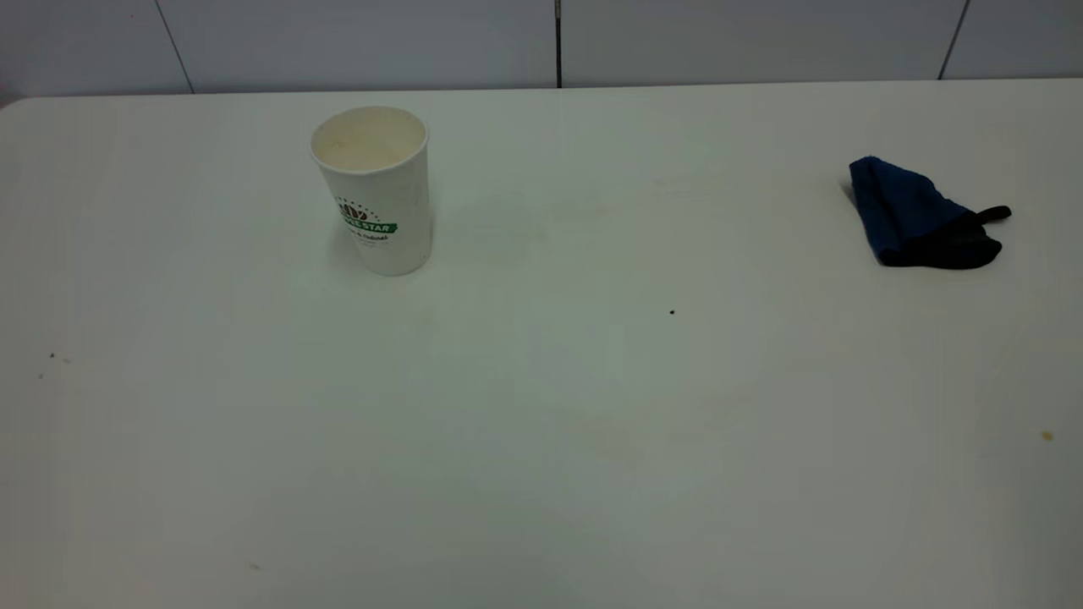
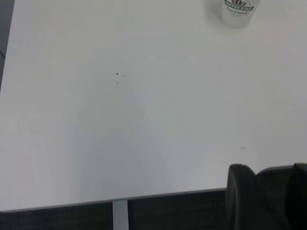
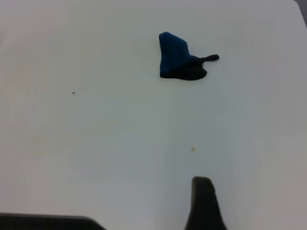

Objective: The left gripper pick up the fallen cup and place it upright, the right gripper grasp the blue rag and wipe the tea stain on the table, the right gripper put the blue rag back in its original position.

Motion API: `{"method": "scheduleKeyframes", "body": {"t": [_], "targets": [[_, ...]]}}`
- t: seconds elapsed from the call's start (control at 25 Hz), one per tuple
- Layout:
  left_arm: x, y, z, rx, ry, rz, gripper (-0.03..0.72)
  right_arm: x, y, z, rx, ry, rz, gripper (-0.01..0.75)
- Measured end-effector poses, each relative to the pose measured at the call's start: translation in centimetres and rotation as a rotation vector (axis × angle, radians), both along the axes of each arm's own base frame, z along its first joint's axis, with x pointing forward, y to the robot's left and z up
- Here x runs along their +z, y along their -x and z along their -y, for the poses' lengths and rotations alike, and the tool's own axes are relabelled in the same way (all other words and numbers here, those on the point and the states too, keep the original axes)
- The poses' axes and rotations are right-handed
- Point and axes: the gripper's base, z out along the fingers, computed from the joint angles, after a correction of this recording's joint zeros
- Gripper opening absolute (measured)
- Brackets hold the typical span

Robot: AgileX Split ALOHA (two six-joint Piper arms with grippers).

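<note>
Both arms sitting parked off table (image 1: 541,474); left gripper (image 2: 268,196) partly open, likely holding something, right gripper (image 3: 204,203) open, holding nothing. Cup (image 1: 376,190) standing, blue rag (image 1: 918,216) lying bunched; risk: faint residue drying.

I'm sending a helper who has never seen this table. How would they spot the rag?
On the large white table, look toward the right arm's side, far from the upright white paper cup. There lies a small crumpled royal-blue cloth. Its black edging and black loop make it the only dark item there.
</note>
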Motion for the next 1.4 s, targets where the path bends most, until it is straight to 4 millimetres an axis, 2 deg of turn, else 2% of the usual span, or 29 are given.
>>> {"method": "scheduleKeyframes", "body": {"t": [0.28, 1.4], "targets": [[0.00, 0.00, 0.00, 0.000, 0.000, 0.000, 0.239, -0.13, -0.02, -0.10, -0.044, 0.001, -0.005, 0.563], [0.00, 0.00, 0.00, -0.001, -0.001, 0.000, 0.239, -0.14, -0.02, -0.45, -0.008, -0.015, -0.006, 0.561]]}}
